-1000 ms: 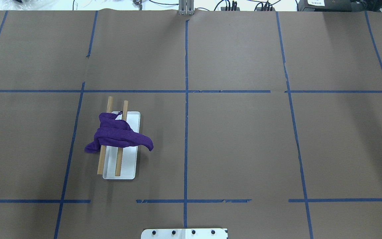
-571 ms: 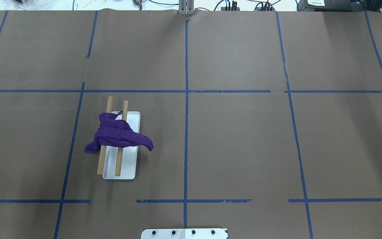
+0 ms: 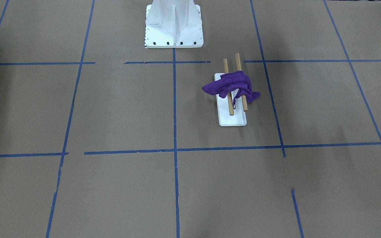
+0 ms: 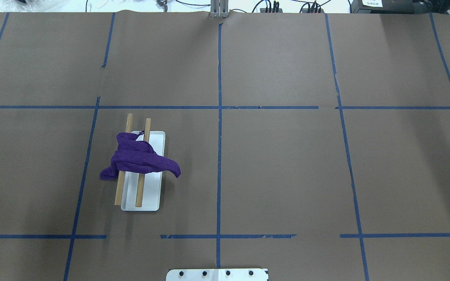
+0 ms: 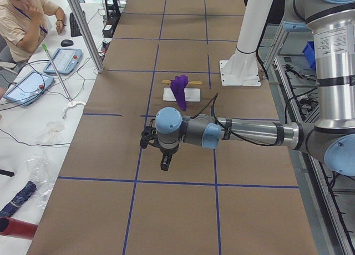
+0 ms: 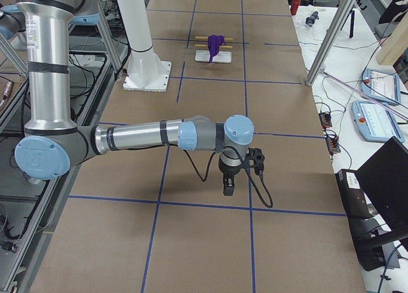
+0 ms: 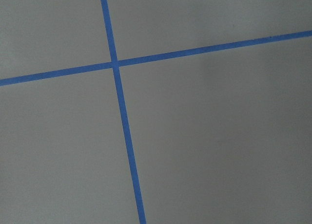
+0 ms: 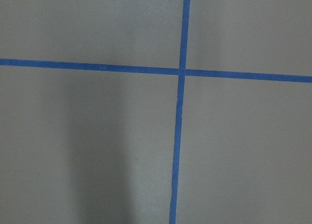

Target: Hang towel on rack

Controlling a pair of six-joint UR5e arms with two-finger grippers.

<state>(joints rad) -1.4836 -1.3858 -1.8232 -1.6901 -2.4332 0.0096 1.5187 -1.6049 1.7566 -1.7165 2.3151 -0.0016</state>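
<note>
The purple towel (image 4: 139,160) lies bunched and draped across both wooden rods of the rack (image 4: 152,195), its ends hanging off each side. It also shows in the front view (image 3: 232,84) over the rack's white base (image 3: 232,120), and small in the side views (image 5: 178,91) (image 6: 215,43). My left gripper (image 5: 165,162) hangs above the table well away from the rack, in the left side view only. My right gripper (image 6: 227,186) shows in the right side view only, far from the rack. I cannot tell whether either is open or shut. Both wrist views show only paper and tape.
Brown paper with blue tape lines (image 4: 219,117) covers the table. The white bolted pedestal (image 3: 174,23) stands at the robot's side of the table. An operator (image 5: 25,16) sits at a side bench with tablets and cables.
</note>
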